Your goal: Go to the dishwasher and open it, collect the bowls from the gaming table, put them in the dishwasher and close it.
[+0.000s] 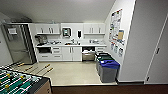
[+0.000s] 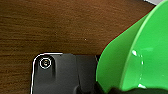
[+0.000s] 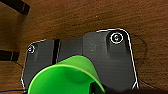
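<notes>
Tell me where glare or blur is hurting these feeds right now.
Head view: soft throughout, walls bowed by the wide lens; the dishwasher is just a grey patch under the counter. Left wrist view: bright glints on the green bowl, wood tabletop grain smeared. Right wrist view: the smaller green bowl evenly lit, no glare.

Head camera: high, facing forward and down across a kitchenette toward the counter [image 1: 71, 45] on the far wall; foosball table [image 1: 20, 82] close at lower left. Both wrist cameras: aimed straight down, very near, at dark wood-grain tabletop [image 2: 50, 25], each with a green bowl [image 2: 140, 55] close in frame.
</notes>
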Controlling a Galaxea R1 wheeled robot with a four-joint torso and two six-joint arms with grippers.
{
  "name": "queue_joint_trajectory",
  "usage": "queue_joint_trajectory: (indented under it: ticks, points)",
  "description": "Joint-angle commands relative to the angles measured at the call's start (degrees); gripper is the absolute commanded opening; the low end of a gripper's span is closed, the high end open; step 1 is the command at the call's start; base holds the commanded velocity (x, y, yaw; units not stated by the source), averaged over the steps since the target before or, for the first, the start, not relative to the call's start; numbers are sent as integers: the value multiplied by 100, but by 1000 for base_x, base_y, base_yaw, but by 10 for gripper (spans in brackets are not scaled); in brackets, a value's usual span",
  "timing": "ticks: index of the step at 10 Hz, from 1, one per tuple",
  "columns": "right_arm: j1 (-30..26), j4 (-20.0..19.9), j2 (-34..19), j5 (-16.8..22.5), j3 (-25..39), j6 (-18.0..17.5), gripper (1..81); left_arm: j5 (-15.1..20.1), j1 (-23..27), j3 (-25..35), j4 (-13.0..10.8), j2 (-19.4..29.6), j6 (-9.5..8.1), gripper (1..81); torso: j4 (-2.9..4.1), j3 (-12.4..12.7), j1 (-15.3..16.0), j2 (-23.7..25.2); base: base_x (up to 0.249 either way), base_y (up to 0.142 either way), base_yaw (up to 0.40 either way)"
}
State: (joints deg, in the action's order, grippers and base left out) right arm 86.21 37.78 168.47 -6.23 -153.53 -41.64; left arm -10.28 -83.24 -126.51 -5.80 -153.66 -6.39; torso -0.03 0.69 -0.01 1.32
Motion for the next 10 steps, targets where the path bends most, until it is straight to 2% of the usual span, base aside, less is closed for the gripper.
queue_joint_trajectory:
  ticks: [1, 10]
  points:
    - [-354, 63, -66, 175, -1, 7, 10, 166, 374, 109, -79, 116, 6, 10, 0, 0, 1, 0, 144, 0, 0]
    - [-345, 63, -66, 175, -1, 7, 10, 166, 382, 109, -79, 116, 6, 10, 0, -2, 10, -4, 144, 0, 0]
